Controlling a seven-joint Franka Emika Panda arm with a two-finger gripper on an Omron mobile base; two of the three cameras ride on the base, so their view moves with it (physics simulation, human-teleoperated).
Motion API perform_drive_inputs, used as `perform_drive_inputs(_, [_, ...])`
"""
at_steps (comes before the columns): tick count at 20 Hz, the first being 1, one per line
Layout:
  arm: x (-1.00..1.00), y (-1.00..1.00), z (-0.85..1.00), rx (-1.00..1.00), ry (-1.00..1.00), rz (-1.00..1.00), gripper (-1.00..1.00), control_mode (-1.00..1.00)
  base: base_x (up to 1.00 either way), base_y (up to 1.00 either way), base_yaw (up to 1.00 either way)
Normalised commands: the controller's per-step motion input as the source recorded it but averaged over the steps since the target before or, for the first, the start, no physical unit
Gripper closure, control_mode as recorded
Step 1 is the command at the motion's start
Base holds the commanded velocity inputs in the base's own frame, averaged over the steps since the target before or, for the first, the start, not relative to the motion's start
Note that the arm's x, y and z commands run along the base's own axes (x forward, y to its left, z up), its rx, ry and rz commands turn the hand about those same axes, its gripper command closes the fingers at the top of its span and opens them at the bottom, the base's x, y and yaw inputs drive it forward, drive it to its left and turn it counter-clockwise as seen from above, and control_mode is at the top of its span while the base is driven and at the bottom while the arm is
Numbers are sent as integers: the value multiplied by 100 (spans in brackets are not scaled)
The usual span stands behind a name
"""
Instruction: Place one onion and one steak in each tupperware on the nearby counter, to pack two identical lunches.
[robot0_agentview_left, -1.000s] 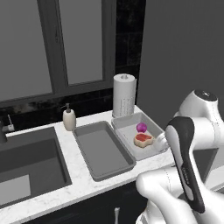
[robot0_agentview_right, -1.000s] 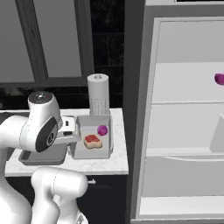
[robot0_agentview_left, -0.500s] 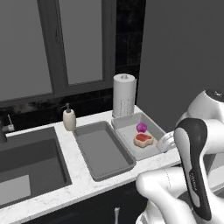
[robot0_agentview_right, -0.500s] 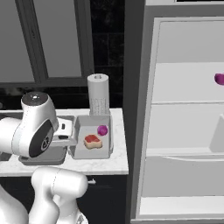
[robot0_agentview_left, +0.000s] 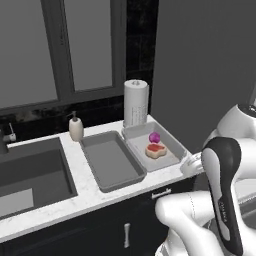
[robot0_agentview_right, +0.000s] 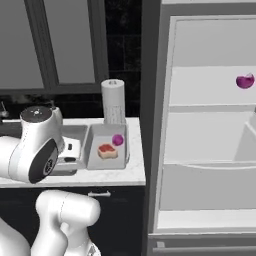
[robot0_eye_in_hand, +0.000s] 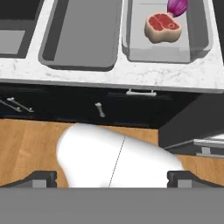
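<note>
Two tupperware (robot0_agentview_left: 112, 162) (robot0_agentview_left: 170, 142), two onions (robot0_agentview_left: 154, 137) (robot0_agentview_right: 245, 81), one steak (robot0_agentview_left: 155, 150).

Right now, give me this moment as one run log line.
gripper: open, holding nothing | right tupperware: one onion, one steak | left tupperware: no food | second onion: on fridge shelf

No words, labels or numbers can be read anywhere. Small pale marks run down the arm's dark band, too blurred to make out.
</note>
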Motion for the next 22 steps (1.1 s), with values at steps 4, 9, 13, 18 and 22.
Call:
perform_drive_inputs(4, [0, 0, 0, 0, 0, 0, -100, 100, -79, -62, -13])
perform_drive_inputs(9, [0, 0, 0, 0, 0, 0, -100, 100, 4, -98, -10])
perform_drive_inputs(13, [0, 0, 0, 0, 0, 0, -100, 100, 25, -100, -1])
perform_drive_inputs(18, [0, 0, 0, 0, 0, 0, -100, 100, 33, -90, 0])
perform_drive_inputs(22, [0, 0, 0, 0, 0, 0, -100, 100, 76, -20, 0])
